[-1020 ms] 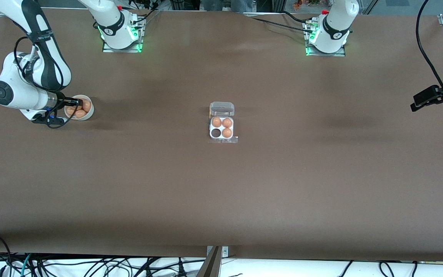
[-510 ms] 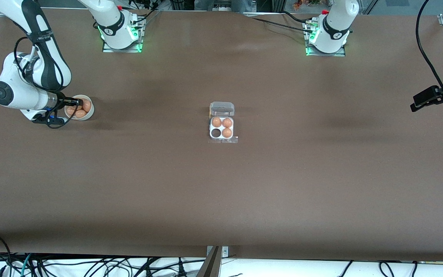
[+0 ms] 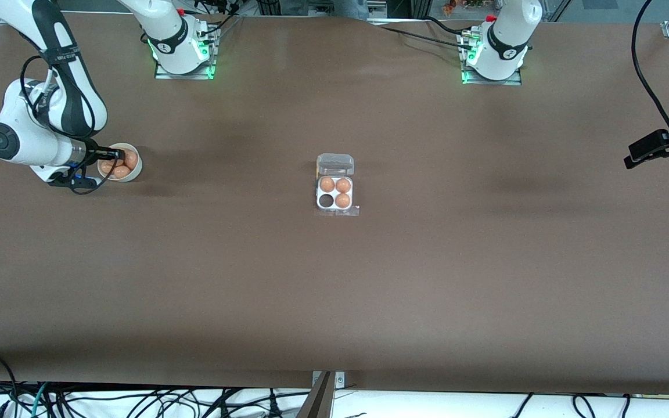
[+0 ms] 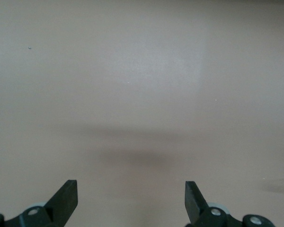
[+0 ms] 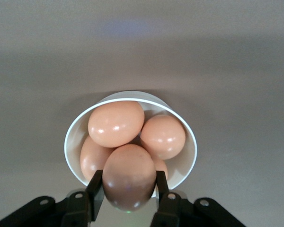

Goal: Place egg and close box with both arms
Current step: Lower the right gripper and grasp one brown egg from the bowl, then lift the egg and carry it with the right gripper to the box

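The box (image 3: 335,193) sits mid-table, its clear lid open and lying flat on the side toward the arms' bases. Three brown eggs (image 3: 342,201) fill its cells; one cell nearer the front camera is bare. My right gripper (image 3: 115,154) hangs over the white bowl (image 3: 135,172) at the right arm's end of the table. It is shut on a brown egg (image 5: 128,176), held above several other eggs in the bowl (image 5: 189,163). My left gripper (image 3: 636,157) is open and empty above bare table at the left arm's end; its fingertips (image 4: 68,195) show over plain tabletop.
The brown table stretches wide around the box. Cables (image 3: 137,400) lie along the edge nearest the front camera. A cable (image 3: 645,81) hangs down to the left arm's wrist.
The left gripper has shifted slightly toward the left arm's end of the table. The right gripper and the box have not visibly moved.
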